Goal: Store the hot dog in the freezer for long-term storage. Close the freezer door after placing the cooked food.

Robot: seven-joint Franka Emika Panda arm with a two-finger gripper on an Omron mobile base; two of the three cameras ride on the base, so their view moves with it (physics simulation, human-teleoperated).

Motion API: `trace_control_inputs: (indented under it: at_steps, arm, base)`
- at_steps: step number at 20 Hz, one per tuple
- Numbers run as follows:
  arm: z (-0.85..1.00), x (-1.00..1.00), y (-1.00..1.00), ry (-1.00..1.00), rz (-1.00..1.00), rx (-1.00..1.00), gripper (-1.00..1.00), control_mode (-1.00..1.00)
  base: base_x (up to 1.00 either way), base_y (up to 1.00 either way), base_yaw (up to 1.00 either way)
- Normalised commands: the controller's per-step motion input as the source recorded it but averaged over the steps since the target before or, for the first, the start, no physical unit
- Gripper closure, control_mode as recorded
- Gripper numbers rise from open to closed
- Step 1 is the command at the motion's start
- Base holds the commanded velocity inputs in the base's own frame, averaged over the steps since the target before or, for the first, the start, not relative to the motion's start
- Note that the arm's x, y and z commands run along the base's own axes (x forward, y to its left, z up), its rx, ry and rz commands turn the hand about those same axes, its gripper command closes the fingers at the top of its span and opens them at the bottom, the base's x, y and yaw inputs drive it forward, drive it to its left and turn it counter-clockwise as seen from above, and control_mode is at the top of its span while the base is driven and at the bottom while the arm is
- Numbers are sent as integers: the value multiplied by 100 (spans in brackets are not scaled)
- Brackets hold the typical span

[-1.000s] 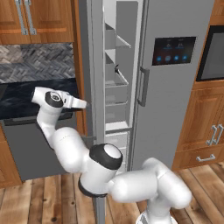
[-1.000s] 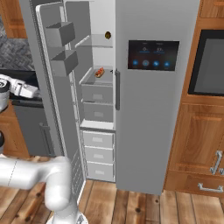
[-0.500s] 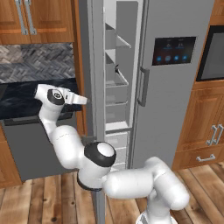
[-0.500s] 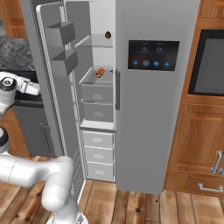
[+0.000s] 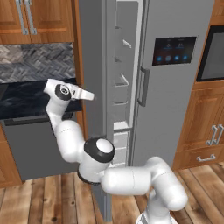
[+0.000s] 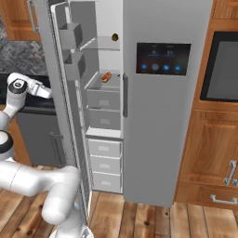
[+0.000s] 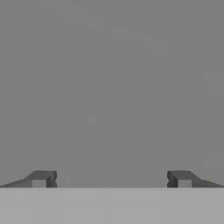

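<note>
Two dark fingertips (image 7: 40, 178) spread wide and empty, gripper (image 7: 111, 179) facing the freezer door (image 5: 94, 87), freezer (image 6: 104, 100) beyond, wood floor (image 6: 153, 218) below.

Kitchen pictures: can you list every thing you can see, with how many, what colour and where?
hot dog: one, orange-red in a tan bun, on a freezer shelf above the drawers
brown lump: one, dark brown, on a higher freezer shelf
freezer: one, white inside, left half of the grey fridge
freezer door: one, grey, swung open, grey bins on its inner face
fridge door with touchscreen: one, grey with a dark panel, shut, right of the freezer
freezer drawers: several, grey-white, stacked low
wooden cabinets: brown, on both sides of the fridge
gripper: one, dark jaws wide apart, empty, facing a plain grey surface
</note>
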Motion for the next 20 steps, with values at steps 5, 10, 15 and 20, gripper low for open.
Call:
trace_control_inputs:
  at_steps: [5, 10, 15, 20]
  arm:
    - [0, 0, -99, 2, 0, 3, -100, -100]
    - [0, 1, -100, 0, 5, 7, -100, -100]
    - [0, 36, -90, 3, 15, 6, -100, -100]
    - [0, 40, -71, 2, 25, 10, -100, -100]
  base:
    - [0, 0, 0]
    - [0, 0, 0]
    - [0, 0, 0]
    - [0, 0, 0]
